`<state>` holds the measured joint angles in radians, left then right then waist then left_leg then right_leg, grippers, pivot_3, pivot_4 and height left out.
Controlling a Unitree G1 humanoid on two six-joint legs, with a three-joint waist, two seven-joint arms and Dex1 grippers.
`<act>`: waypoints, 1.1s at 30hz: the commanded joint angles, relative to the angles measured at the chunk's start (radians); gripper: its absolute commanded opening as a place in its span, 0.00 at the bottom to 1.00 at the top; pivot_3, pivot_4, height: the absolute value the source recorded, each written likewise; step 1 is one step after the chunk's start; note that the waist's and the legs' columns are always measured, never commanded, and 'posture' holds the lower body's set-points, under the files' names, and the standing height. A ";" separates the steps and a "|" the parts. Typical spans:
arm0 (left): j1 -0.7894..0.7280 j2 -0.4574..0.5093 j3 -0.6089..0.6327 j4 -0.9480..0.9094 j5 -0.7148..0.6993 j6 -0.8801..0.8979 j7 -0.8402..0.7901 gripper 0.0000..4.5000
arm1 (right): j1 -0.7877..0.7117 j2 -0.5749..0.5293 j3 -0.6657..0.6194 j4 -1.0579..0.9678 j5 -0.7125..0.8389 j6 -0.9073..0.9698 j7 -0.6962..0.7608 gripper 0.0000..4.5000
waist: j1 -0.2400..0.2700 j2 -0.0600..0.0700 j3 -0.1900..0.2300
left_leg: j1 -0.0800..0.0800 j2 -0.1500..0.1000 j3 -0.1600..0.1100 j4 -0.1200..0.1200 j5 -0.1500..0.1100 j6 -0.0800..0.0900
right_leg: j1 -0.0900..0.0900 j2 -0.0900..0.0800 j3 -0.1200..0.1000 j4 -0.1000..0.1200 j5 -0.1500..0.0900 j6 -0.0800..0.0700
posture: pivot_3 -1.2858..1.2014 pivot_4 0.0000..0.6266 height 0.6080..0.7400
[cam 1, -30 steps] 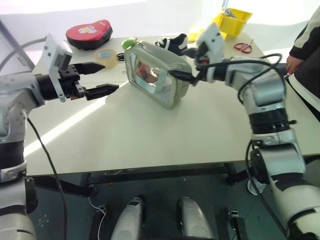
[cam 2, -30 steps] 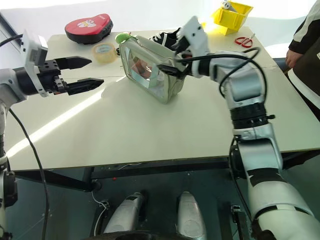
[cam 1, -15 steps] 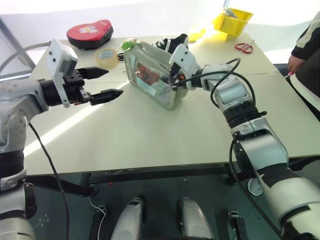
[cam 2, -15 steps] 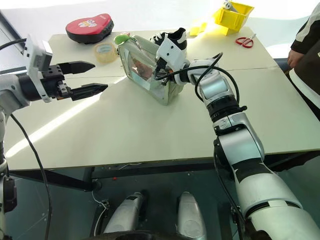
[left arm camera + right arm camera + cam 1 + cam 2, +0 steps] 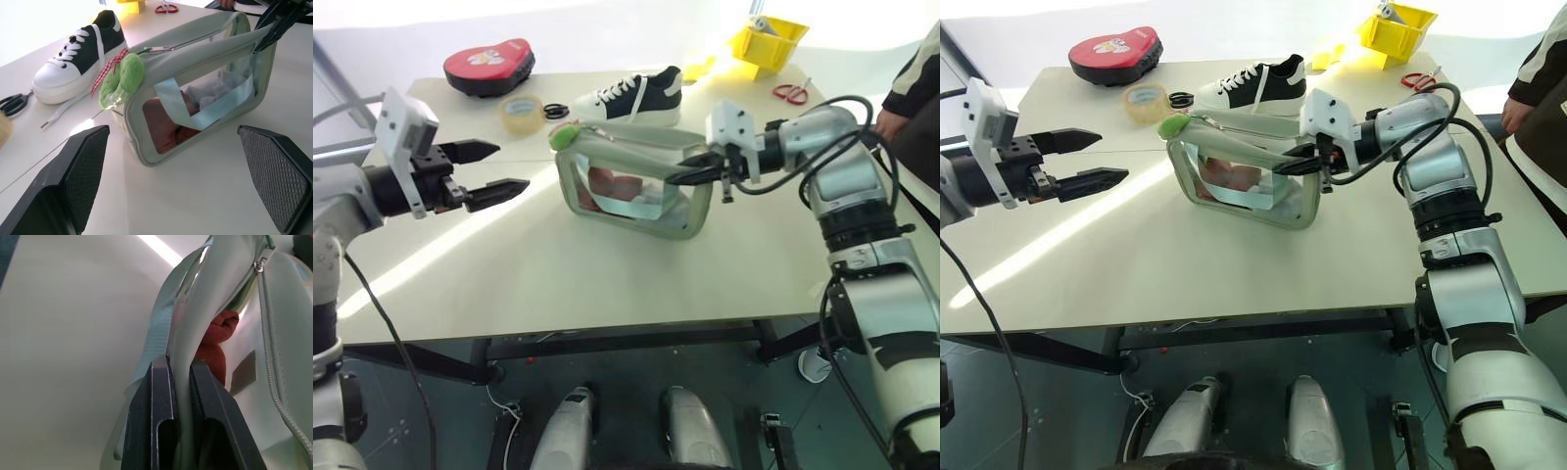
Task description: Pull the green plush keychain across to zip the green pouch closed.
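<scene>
The green pouch [image 5: 631, 186] stands on the table's middle, its clear window showing something red inside. The green plush keychain [image 5: 564, 135] hangs at the pouch's upper left corner, also seen as a fuzzy ring [image 5: 122, 81] by the zipper end. My right gripper [image 5: 690, 172] is shut on the pouch's top edge at its right end; its fingers [image 5: 161, 396] pinch the pale fabric between them. My left gripper [image 5: 512, 164] hovers open to the left of the pouch, a short way from the keychain, holding nothing.
A black-and-white sneaker [image 5: 631, 93] lies just behind the pouch. Further back are a tape roll [image 5: 521, 113], black scissors [image 5: 553, 111], a red oval case [image 5: 489, 64], a yellow bin [image 5: 769, 41] and red scissors [image 5: 790, 93]. A person [image 5: 911, 88] stands at the right edge.
My right gripper shut on the pouch's end and drew it right and toward me, swinging the pouch broadside and uncovering the sneaker. My left gripper drifted slightly left, still open.
</scene>
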<state>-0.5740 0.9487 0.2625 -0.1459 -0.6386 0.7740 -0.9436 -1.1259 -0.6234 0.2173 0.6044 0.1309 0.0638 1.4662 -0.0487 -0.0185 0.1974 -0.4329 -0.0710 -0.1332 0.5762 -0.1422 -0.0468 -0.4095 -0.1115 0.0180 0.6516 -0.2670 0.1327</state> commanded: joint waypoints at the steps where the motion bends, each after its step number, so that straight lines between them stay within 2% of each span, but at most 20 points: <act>1: -0.008 0.032 0.042 -0.002 -0.005 -0.018 -0.012 1.00 | 0.011 -0.010 -0.034 -0.064 0.045 0.039 0.046 0.01 | -0.001 0.000 0.000 | 0.000 0.000 0.000 0.000 0.000 0.000 | 0.000 0.000 0.000 0.000 0.000 0.000 | 0.52 0.24 1.00; 5: -0.012 0.035 0.034 0.010 0.000 -0.024 -0.014 1.00 | 0.036 -0.024 -0.043 -0.089 0.055 0.064 0.056 0.01 | 0.001 0.000 0.000 | 0.000 0.000 0.000 0.000 0.000 0.000 | 0.000 0.000 0.000 0.000 0.000 0.000 | 0.52 0.24 1.00; 11: -0.024 0.033 0.004 0.007 0.004 -0.028 -0.025 1.00 | 0.013 0.009 -0.076 -0.058 0.036 0.032 -0.059 0.01 | 0.002 0.000 0.000 | 0.000 0.000 0.000 0.000 0.000 0.000 | 0.000 0.000 0.000 0.000 0.000 0.000 | 0.52 0.24 1.00; 15: -0.031 0.044 0.008 0.023 0.005 -0.029 -0.036 1.00 | -0.010 0.018 -0.095 -0.172 0.079 0.099 -0.069 0.01 | 0.001 0.000 0.000 | 0.000 0.000 0.000 0.000 0.000 0.000 | 0.000 0.000 0.000 0.000 0.000 0.000 | 0.52 0.24 1.00; 21: -0.035 0.048 0.000 0.026 0.009 -0.031 -0.046 1.00 | 0.083 0.035 -0.066 -0.337 0.080 0.052 -0.059 0.01 | 0.003 0.000 0.000 | 0.000 0.000 0.000 -0.001 0.000 0.000 | 0.000 0.000 0.000 0.000 0.000 0.000 | 0.52 0.24 1.00; 29: -0.014 0.049 0.012 0.002 0.001 -0.019 -0.043 1.00 | 0.118 0.005 -0.039 -0.218 0.009 -0.041 -0.054 0.01 | 0.004 0.000 0.000 | 0.000 0.000 0.000 0.001 0.000 0.000 | 0.001 -0.001 0.000 0.000 0.000 0.000 | 0.52 0.24 1.00; 33: -0.009 0.054 0.014 -0.009 -0.005 -0.013 -0.045 1.00 | 0.143 0.007 -0.038 -0.239 0.019 -0.026 -0.056 0.01 | 0.004 0.000 0.000 | 0.000 0.000 0.000 0.001 0.000 0.000 | 0.000 -0.001 0.000 0.000 0.000 0.000 | 0.52 0.24 1.00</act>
<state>-0.5814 0.9795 0.2479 -0.1274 -0.6353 0.7597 -0.9887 -0.9783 -0.6058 0.1901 0.3948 0.1490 0.0405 1.4152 -0.0449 -0.0181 0.1977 -0.4329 -0.0712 -0.1331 0.5768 -0.1422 -0.0470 -0.4093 -0.1122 0.0182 0.6514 -0.2670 0.1326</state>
